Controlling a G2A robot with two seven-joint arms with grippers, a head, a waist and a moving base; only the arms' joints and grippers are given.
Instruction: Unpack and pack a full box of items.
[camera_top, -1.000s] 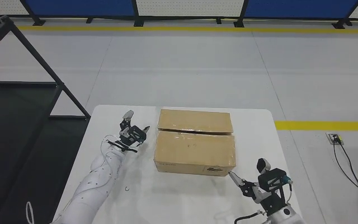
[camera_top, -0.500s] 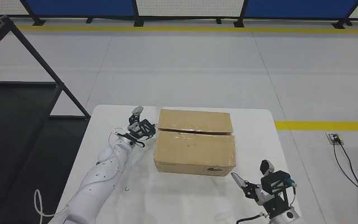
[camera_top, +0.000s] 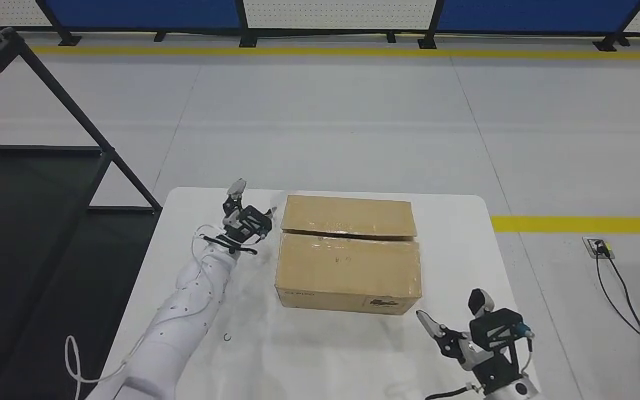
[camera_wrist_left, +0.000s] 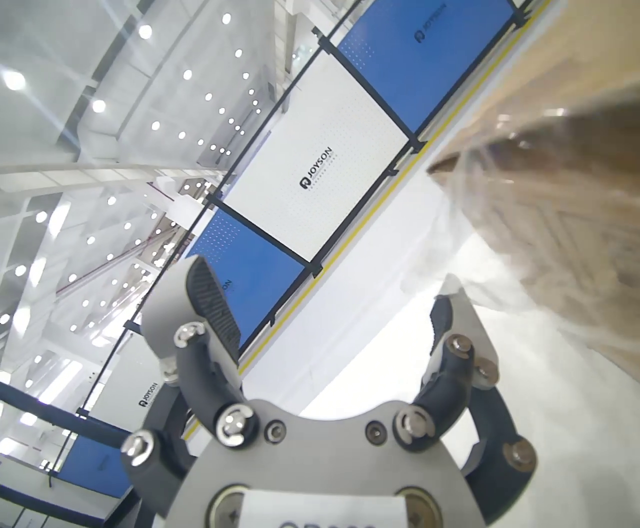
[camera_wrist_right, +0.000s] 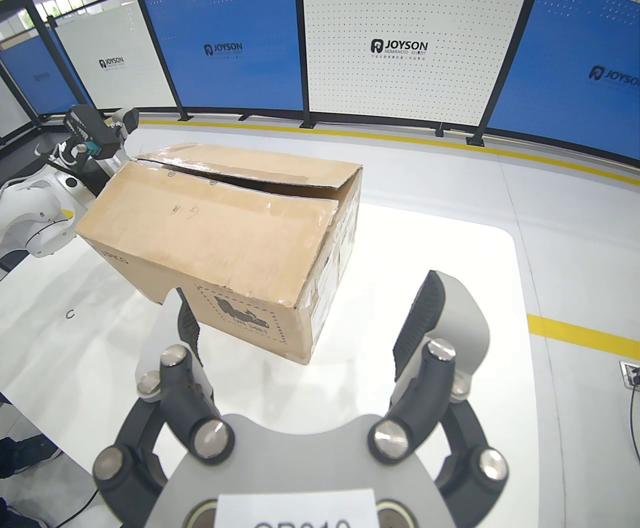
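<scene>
From the top view, the brown cardboard box sits in the middle of the white bench, flaps down but not sealed. Your left hand hovers wide open and empty just beside the box's far left corner. Your right hand, also spread and empty, sits off the near right corner, apart from it. A sideways shove from the left would likely slide the box rather than open it.

In the left wrist view, the box is a close blur at one side, so you judge the flap edge poorly. A finger could ram the wall.

In the right wrist view, the top flaps gape along a ragged seam. Prying one flap alone may tear it or tip the box, since nothing pins it.
</scene>
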